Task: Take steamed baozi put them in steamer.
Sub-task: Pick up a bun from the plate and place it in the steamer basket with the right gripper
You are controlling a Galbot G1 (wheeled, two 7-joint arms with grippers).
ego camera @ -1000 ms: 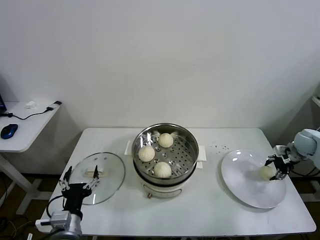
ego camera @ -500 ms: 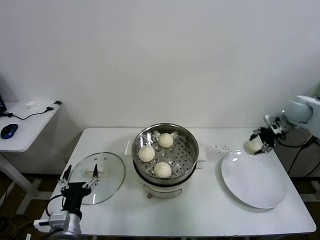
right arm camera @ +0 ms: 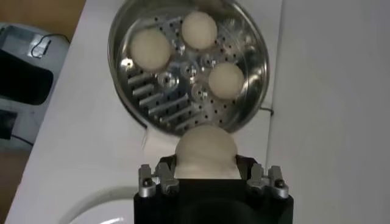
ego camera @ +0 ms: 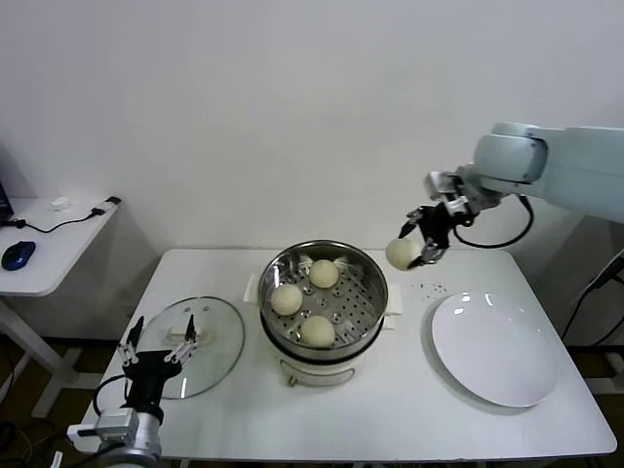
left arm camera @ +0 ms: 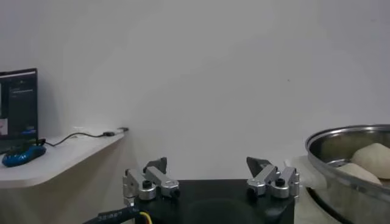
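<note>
The right gripper point(ego camera: 421, 237) hangs in the air just beside the steamer point(ego camera: 323, 297), above the table point(ego camera: 409, 409). Its fingers are clamped on the fourth baozi point(ego camera: 401, 253), which sits between the two pads, and in the right wrist view this bun point(right arm camera: 205, 151) bulges out in front of the fingertips. The grip is on the sides of the bun, probably so that the soft dough keeps its round shape and can drop free when the fingers part.

Below and ahead of the fingers lies the steel basket point(right arm camera: 187, 64). Three buns point(ego camera: 317, 330) already rest on its perforated floor, grouped toward one half. The bare part of the floor is the one nearest to the fingertips, so I judge this free place is meant for the held bun. The white plate point(ego camera: 495, 347) is empty now and stands well apart from the fingers.

The glass lid point(ego camera: 192, 345) lies flat on the table, away from the basket, which keeps the opening free. The left gripper point(ego camera: 156, 351) waits high in the air beside this lid, with its fingers spread apart and holding nothing.
</note>
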